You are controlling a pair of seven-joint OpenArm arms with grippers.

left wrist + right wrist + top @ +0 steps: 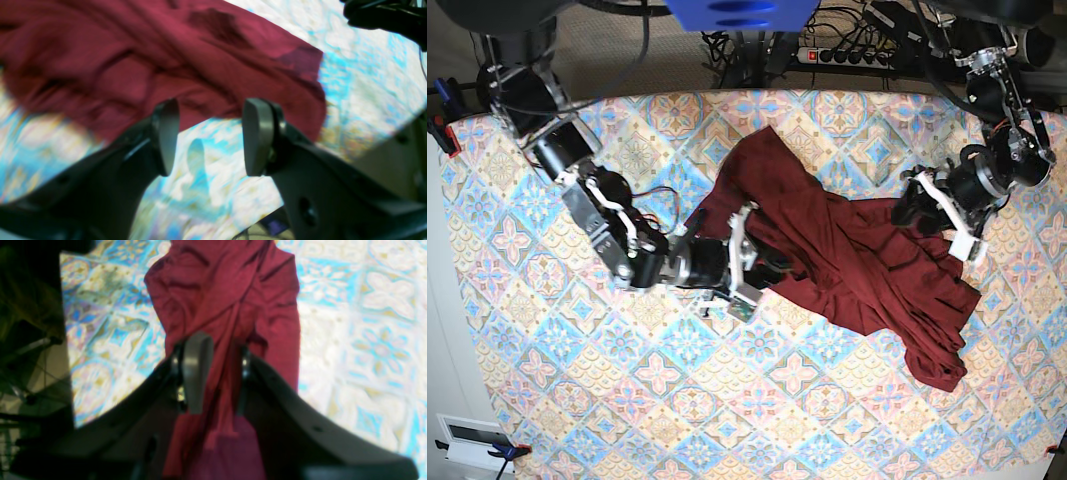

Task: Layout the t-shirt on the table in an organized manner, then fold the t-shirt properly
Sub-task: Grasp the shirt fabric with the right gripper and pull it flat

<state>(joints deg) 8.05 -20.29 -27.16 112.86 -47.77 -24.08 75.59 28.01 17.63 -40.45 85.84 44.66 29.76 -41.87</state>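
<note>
An overhead view shows a dark red t-shirt (pixel 847 265) lying crumpled across the middle and right of a worktop (pixel 547 400) covered in pastel tile-pattern cloth. The shirt runs from a narrow bunch at upper centre down to a loose flap at lower right, full of folds, not yet spread flat.

The right gripper (pixel 213 380), at centre left in the overhead view, has a twisted rope of the fabric lying on the table beyond its two fingers; they stand a little apart, well above the shirt, with no fabric between them.

The left gripper (pixel 208 136), at the right edge of the overhead view, has its fingers spread with only patterned cloth between them, the shirt's edge just beyond its tips, nothing held.

The laying-out step looks barely begun. To do it well, each gripper likely needs a single layer at a hem or shoulder, not a bunch, then a slow pull apart so the twist unwinds instead of tightening.
</note>
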